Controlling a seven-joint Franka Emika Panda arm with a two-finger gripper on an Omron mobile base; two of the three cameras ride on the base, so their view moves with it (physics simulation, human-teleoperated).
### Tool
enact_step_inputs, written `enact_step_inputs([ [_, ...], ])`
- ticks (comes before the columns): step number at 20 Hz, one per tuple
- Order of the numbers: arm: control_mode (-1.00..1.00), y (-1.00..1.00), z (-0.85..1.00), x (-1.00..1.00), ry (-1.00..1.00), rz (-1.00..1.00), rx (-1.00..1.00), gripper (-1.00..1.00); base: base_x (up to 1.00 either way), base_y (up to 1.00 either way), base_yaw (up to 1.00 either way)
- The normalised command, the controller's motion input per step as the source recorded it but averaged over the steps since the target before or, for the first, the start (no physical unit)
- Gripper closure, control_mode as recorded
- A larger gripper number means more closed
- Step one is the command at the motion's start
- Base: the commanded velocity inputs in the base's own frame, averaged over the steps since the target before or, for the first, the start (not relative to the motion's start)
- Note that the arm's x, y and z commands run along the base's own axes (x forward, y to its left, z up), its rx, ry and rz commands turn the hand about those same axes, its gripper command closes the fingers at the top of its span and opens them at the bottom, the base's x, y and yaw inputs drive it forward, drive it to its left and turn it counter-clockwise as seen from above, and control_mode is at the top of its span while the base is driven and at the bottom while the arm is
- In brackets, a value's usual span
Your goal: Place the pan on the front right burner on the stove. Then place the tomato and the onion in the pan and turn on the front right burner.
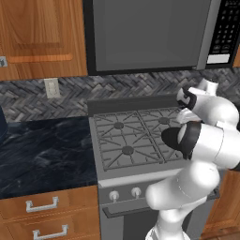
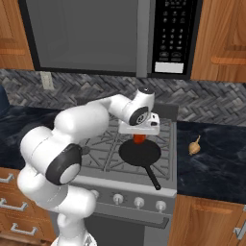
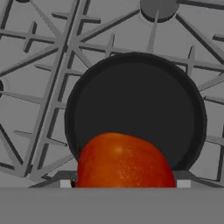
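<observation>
Stove (image 2: 103,149) grates under pan (image 2: 140,153); end effector (image 2: 139,138) gripping tomato (image 3: 124,162) above (fingertips hidden).

the gripper (image 2: 140,136) hangs over the stove (image 2: 103,144). directly below it sits the pan (image 2: 140,152), on the grate. the tomato (image 2: 139,139) is between them. the onion (image 2: 194,146) lies to its right, on the counter (image 2: 211,161).

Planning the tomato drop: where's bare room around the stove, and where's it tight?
Free: the pan floor under the hand holding the tomato; dark counter left of the stove; right counter around the onion. Tight: front right burner, taken by the pan, handle jutting forward over the knobs.
</observation>
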Motion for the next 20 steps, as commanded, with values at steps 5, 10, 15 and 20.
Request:
enact_step_inputs([
  [5,-1.00,0.03,-0.26,0.31,0.11,0.00,0.00,1.00,0.00,0.00,0.00],
  [10,-1.00,0.02,-0.29,0.22,0.10,0.00,0.00,1.00,0.00,0.00,0.00],
  [15,-1.00,0.00,-0.27,0.20,0.09,0.00,0.00,1.00,0.00,0.00,0.00],
  [20,-1.00,0.00,-0.30,0.08,0.06,0.00,0.00,1.00,0.00,0.00,0.00],
])
